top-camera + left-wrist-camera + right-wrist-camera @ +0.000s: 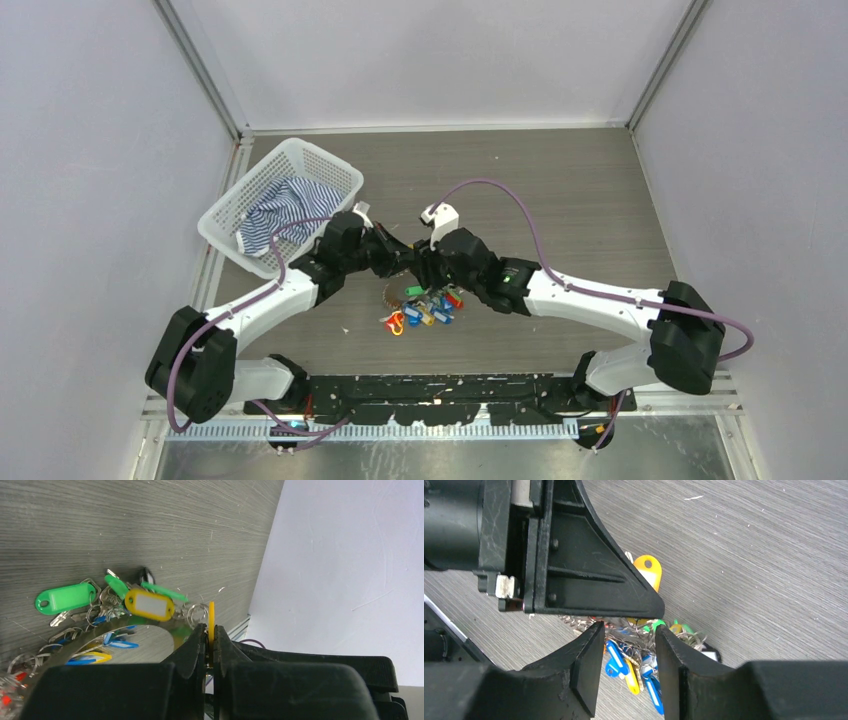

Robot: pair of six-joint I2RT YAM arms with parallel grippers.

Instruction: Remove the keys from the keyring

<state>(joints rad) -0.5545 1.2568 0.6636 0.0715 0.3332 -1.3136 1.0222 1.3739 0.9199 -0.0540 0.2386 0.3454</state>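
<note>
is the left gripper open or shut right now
Shut. In the left wrist view the left gripper is pinching a yellow tag edge-on, with both fingers pressed against it.

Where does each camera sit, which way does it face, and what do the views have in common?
Top external: above and behind the bases, facing down at the table; both arms show, meeting over the keys.
Left wrist: on the left arm, facing along the left gripper, shut on a yellow tag, toward the keys; own fingers show.
Right wrist: on the right arm, facing down through the open right gripper at the keys; own fingers and the left gripper show.
Shared: all three show the keys.
</note>
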